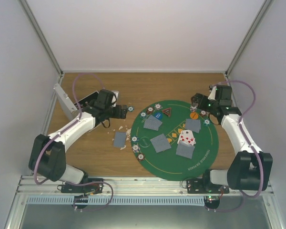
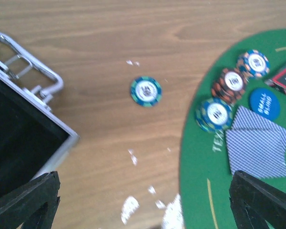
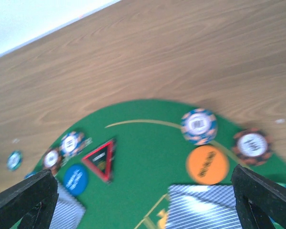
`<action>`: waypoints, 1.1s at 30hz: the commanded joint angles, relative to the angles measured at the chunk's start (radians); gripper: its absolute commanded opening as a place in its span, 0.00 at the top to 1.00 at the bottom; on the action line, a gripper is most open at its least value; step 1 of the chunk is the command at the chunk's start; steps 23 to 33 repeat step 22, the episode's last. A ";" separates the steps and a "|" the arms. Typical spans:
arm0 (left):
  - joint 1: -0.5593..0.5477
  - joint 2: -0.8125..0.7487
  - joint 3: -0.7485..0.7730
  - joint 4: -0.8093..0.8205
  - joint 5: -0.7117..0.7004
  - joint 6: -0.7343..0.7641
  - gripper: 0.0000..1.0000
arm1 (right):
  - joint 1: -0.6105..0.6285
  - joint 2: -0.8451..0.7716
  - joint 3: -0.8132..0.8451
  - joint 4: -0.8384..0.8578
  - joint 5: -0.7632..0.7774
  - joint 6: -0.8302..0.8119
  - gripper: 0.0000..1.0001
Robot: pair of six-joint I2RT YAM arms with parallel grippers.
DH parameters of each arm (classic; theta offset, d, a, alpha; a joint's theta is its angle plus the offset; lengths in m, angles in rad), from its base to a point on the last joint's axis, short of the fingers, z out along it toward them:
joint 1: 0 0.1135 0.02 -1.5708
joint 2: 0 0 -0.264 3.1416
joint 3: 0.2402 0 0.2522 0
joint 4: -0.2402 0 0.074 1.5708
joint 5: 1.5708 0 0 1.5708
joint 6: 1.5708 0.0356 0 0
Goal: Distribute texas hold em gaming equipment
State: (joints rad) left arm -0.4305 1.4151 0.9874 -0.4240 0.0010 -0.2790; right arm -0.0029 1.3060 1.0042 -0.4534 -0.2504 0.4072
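Left claw hangs spread and empty by a lone green-edged chip on the bare worktop, short of the felt mat, right claw spread too over the orange token, and a shallow pinch could skid that flat chip away.

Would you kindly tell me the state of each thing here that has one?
left hand, open, holding nothing.
right hand, open, holding nothing.
silver case, lid open.
lone chip, flat on the table, off the green mat.
red-pip cards, face up on the green mat.
stray card, face down on the table.
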 commanded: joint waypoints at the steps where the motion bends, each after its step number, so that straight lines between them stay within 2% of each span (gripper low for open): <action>1: 0.130 0.052 -0.010 0.226 0.144 0.101 0.03 | -0.103 -0.019 -0.087 0.206 0.086 -0.066 0.00; 3: 0.204 0.065 -0.037 0.321 0.195 0.105 0.03 | -0.124 -0.042 -0.158 0.313 0.141 -0.071 0.00; 8: 0.319 0.100 -0.134 0.597 0.216 0.105 0.02 | -0.126 -0.111 -0.339 0.574 0.259 -0.103 0.00; 11: 0.341 0.140 -0.196 0.730 0.196 0.109 0.02 | -0.125 -0.133 -0.446 0.709 0.330 -0.130 0.00; 17: 0.348 0.166 -0.252 0.884 0.155 0.100 0.03 | -0.126 -0.154 -0.551 0.818 0.409 -0.171 0.01; 22: 0.349 0.149 -0.266 0.909 0.098 0.117 0.02 | -0.126 -0.184 -0.623 0.914 0.432 -0.187 0.00; 33: 0.349 0.149 -0.266 0.909 0.098 0.117 0.02 | -0.126 -0.184 -0.623 0.914 0.432 -0.187 0.00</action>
